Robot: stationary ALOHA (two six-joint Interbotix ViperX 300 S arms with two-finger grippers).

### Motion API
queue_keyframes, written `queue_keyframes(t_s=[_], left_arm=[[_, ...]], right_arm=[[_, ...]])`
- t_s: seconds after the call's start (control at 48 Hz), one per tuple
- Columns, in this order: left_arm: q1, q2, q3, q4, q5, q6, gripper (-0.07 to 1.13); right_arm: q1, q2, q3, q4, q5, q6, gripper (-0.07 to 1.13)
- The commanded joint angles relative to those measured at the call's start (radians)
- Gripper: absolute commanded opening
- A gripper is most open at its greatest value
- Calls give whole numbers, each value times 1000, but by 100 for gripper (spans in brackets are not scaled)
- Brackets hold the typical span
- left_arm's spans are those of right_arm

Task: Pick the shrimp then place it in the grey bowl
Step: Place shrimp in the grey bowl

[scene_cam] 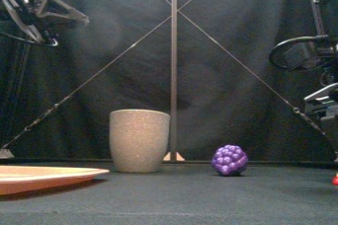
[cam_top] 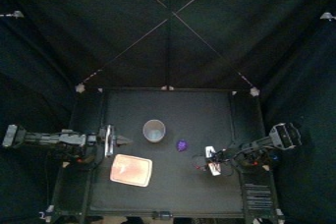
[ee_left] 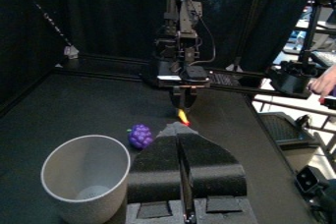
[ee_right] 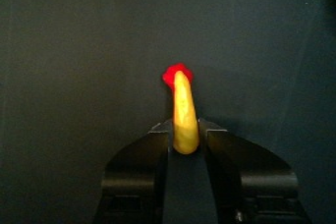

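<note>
at the table's (cam_top: 197, 105) right side, the right gripper (ee_right: 187, 136) points down, clamped on the yellow, red-tailed shrimp (ee_right: 184, 108). the grey bowl (scene_cam: 138, 140) stands upright mid-table, with purple grapes (scene_cam: 230, 160) just beside it. the left gripper (ee_left: 180, 147), jaws pressed together and holding nothing, hangs by the pink tray (cam_top: 132, 171).

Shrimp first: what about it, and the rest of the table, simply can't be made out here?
- shrimp: the front view's right edge leaves only a red tip; in the top view the right gripper covers it.
- grey bowl: the front view shows only its outer wall, not its inside.
- pink tray: cut off by the front view's left edge.
- purple toy: too small in the top view to name.
</note>
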Motion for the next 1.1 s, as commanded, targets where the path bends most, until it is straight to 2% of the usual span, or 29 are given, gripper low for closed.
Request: queue_keyframes(t_s=[0.021, 0.292, 0.375, 0.562, 0.792, 0.979, 1.104], left_arm=[[3, 5, -9, 3, -9, 0, 9], [5, 5, -9, 2, -9, 0, 9], [5, 5, -8, 3, -9, 2, 9], [11, 5, -3, 6, -14, 2, 9], [17, 5, -3, 20, -14, 2, 9], [18, 3, -2, 21, -14, 2, 9], [15, 5, -2, 20, -14, 0, 9]], right_arm=[[-2, -12, -20, 2, -5, 0, 51], [-6, -84, -135, -3, -37, -11, 51], [-29, -106, -175, -25, -80, -15, 51], [-147, -101, -242, -132, -276, -6, 51], [-296, -28, -296, -149, -502, -2, 51], [-359, 60, -356, -150, -597, -2, 51], [-374, 123, -394, -149, -650, -2, 51]])
